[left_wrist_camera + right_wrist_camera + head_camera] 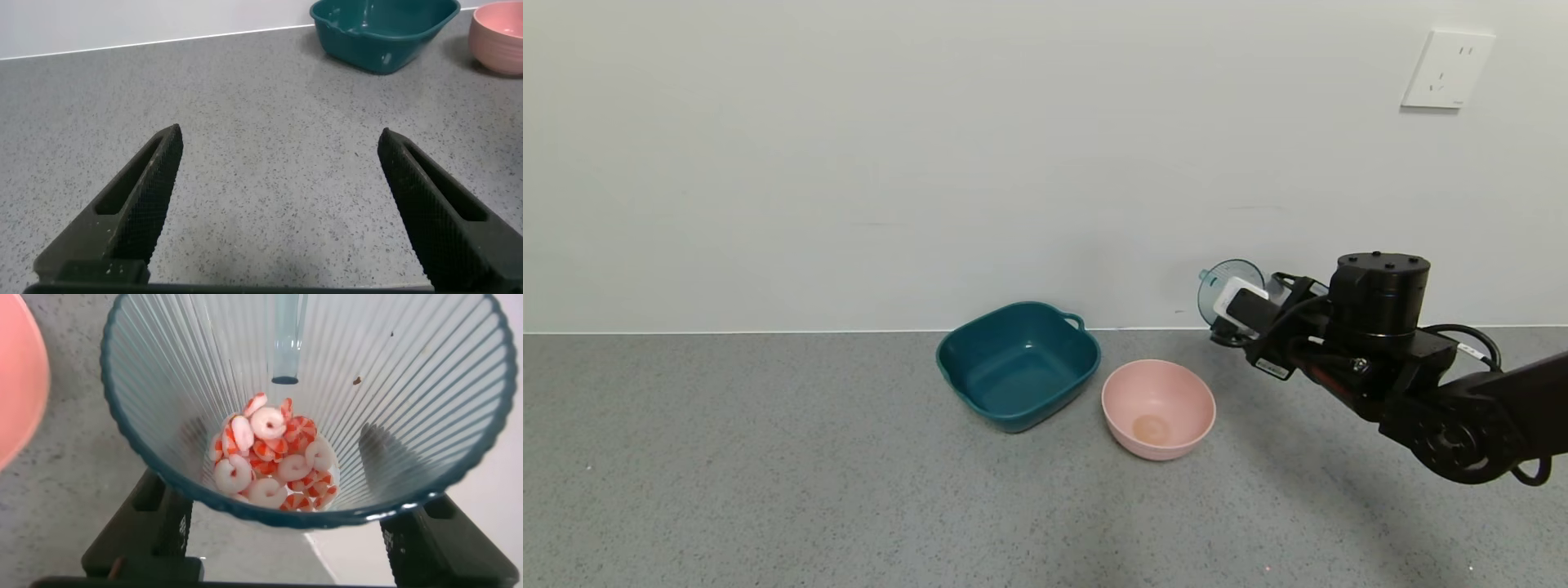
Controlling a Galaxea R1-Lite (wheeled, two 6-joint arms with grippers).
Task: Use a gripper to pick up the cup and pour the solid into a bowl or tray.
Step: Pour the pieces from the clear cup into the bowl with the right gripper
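My right gripper (pixel 1235 314) is shut on the translucent blue-green cup (pixel 1223 287) and holds it in the air, to the right of and above the pink bowl (pixel 1159 408). In the right wrist view the ribbed cup (pixel 163 433) fills the frame, held between the fingers (pixel 151 531). The solid (pixel 274 465), orange-red and white ring-shaped pieces, lies at the cup's bottom. An edge of the pink bowl (pixel 20 392) shows beside the cup. The bowl looks empty. My left gripper (pixel 278 143) is open over bare table, out of the head view.
A dark teal tub (pixel 1018 364) with handles stands just left of the pink bowl, near the white wall; it also shows in the left wrist view (pixel 384 31). The grey speckled table (pixel 768 474) stretches to the front and left. A wall socket (pixel 1447 69) is at upper right.
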